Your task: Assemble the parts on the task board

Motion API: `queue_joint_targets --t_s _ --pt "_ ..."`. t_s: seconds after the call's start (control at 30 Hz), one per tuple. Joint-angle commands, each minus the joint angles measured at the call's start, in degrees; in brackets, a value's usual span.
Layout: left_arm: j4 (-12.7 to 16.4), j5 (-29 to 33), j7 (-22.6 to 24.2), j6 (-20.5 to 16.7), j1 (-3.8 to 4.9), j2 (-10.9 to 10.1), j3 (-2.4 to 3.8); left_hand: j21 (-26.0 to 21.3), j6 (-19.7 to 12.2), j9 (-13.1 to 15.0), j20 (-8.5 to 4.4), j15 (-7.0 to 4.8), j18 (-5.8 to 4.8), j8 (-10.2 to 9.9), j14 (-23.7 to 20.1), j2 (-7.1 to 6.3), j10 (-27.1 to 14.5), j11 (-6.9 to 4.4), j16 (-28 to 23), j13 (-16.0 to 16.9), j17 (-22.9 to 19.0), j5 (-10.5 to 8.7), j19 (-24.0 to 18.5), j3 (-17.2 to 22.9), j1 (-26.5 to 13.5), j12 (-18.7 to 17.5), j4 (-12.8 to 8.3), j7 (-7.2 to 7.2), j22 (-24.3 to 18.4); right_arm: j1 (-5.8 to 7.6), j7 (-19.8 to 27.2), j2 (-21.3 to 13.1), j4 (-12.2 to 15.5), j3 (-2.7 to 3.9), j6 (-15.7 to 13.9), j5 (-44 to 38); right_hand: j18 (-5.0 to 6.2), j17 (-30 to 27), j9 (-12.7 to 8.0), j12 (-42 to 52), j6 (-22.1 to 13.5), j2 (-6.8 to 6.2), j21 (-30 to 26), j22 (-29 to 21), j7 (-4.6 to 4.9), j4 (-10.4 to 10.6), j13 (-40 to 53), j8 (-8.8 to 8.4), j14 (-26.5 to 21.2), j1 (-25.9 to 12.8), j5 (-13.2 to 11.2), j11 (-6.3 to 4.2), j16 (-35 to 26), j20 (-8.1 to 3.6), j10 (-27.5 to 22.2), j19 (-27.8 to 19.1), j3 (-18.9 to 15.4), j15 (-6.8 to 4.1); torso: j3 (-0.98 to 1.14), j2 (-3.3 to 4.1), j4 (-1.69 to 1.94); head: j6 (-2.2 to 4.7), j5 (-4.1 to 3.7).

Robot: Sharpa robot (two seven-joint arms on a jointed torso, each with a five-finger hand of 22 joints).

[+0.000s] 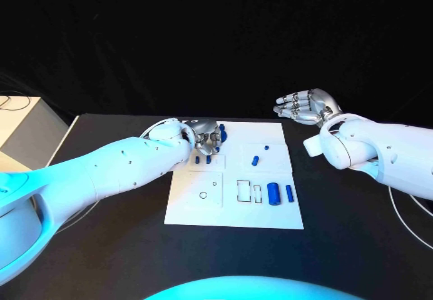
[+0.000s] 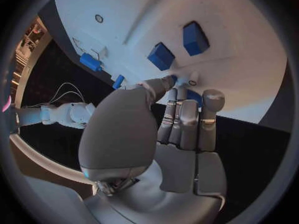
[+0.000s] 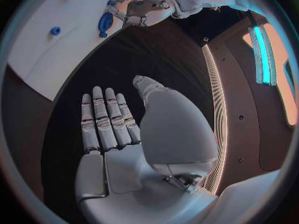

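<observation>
Fingers of the silver left hand [image 1: 208, 137] touch the flat white board [image 1: 271, 215]; right hand [image 1: 306, 106] spread, holding nothing.

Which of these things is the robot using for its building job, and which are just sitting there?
For the job: flat white task board; small blue parts; silver left hand over the board's far corner; open silver right hand.

Just there: black table; pale box.

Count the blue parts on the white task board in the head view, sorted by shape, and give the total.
square blue blocks: 2
long blue cylinders: 2
small blue pieces: 3
round blue part at the left hand: 1
Total: 8 visible; the hand may hide more.
</observation>
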Motion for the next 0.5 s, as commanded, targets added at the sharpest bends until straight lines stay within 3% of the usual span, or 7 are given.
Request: queue_joint_targets --t_s 0.03,0.5 --pt "-0.21 0.27 -0.09 1.78 -0.10 0.38 0.01 0.33 0.48 -0.07 -0.08 0.09 -0.34 -0.27 0.17 0.39 0.32 0.13 0.31 -0.11 -0.16 -0.21 -0.02 0.32 -0.31 -0.38 -0.09 0.10 0.03 0.02 0.77 0.05 0.15 0.05 0.85 -0.18 0.17 -0.10 -0.09 -0.31 0.50 0.33 -0.25 -0.07 2.66 -0.14 -0.06 -0.26 -0.03 0.17 0.30 0.19 -0.14 0.06 0.24 -0.43 0.10 -0.04 0.00 0.03 -0.08 -0.09 0.00" --pt "-0.78 0.61 -0.03 2.37 -0.41 1.08 -0.06 0.36 -0.06 -0.42 0.14 0.42 -0.28 -1.62 -0.26 0.09 0.40 0.51 0.48 -1.13 -1.13 -0.21 -0.58 1.20 -1.19 -2.15 -1.17 0.24 0.00 0.03 0.61 0.10 0.19 0.06 1.47 -0.18 0.16 -0.18 -0.07 -0.18 0.80 0.36 -0.30 -0.09 2.66 -0.20 -0.01 -0.19 0.10 0.11 0.32 0.14 -0.09 0.05 0.54 -0.67 0.26 -0.06 0.05 -0.02 0.04 -0.44 -0.40"
